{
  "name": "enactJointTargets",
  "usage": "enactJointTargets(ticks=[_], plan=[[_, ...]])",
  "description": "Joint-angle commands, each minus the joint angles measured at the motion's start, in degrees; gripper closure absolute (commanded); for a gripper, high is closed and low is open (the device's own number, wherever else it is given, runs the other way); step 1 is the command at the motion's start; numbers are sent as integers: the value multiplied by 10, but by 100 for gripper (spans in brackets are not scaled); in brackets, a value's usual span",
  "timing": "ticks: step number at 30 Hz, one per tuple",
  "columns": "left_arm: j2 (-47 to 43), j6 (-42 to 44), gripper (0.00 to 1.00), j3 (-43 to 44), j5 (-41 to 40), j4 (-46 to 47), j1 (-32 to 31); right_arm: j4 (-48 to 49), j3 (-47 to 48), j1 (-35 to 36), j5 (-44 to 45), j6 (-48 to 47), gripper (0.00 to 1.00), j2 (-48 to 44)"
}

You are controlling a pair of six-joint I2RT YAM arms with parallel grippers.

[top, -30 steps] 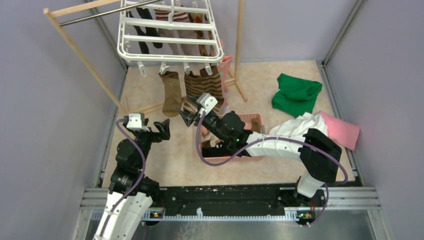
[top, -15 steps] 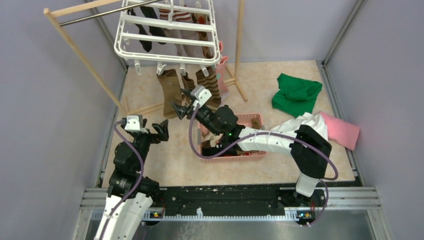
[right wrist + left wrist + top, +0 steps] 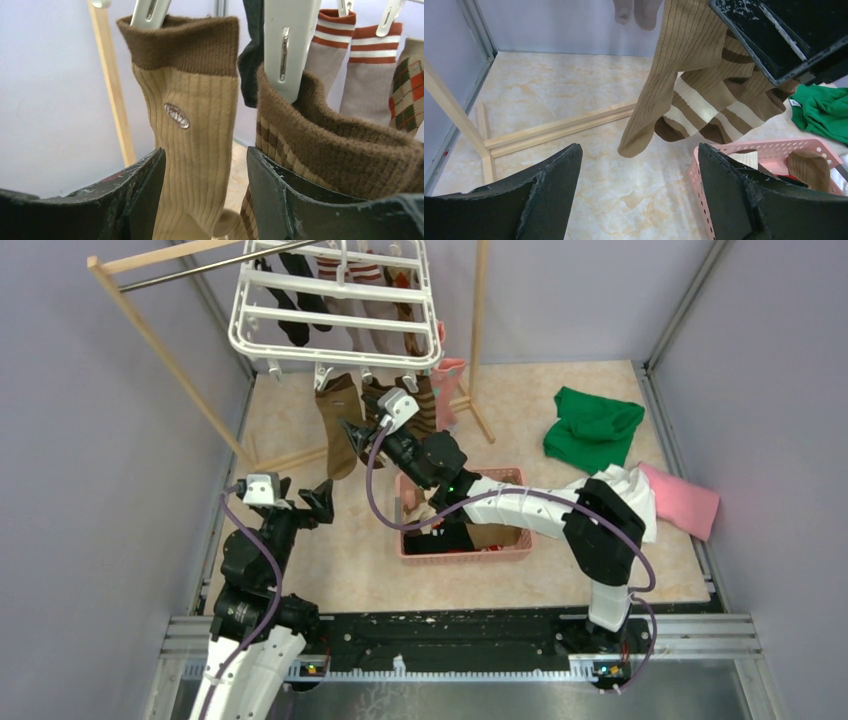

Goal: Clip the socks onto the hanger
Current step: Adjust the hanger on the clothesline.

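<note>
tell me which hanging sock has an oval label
The plain tan ribbed sock with the brown cuff, leftmost in the right wrist view; the brown striped sock and argyle sock show none.

Hung socks (image 3: 338,425) crowd R gripper (image 3: 205,155); floor (image 3: 574,100) ahead of L gripper (image 3: 639,150) free, pink basket (image 3: 764,146) prob close on right
</note>
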Motion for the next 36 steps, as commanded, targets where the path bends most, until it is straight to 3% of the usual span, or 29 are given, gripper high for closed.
enactJointTargets(ticks=[1,5,7,9,12,13,21,30,36], plan=[[-6,-7,9,21,-3,8,1,3,46,-11,-8,10,39,16],[-7,-14,9,21,-2,9,0,-17,62,-26,-29,26,39,24],[-7,-18,10,20,-1,8,1,-3,56,-35,-58,38,45,23],[-7,-23,10,17,0,9,1,14,45,-41,-87,46,61,17],[-8,-30,10,14,1,11,1,48,18,-48,-101,50,97,2],[-8,-31,10,13,1,13,1,57,7,-50,-101,50,100,-9],[-3,-33,9,2,8,37,0,51,-67,-83,-121,60,100,-84],[33,-27,9,4,43,73,0,-59,-105,-168,-105,105,100,-164],[54,-28,9,2,64,102,1,-121,-86,-242,-94,124,100,-164]])
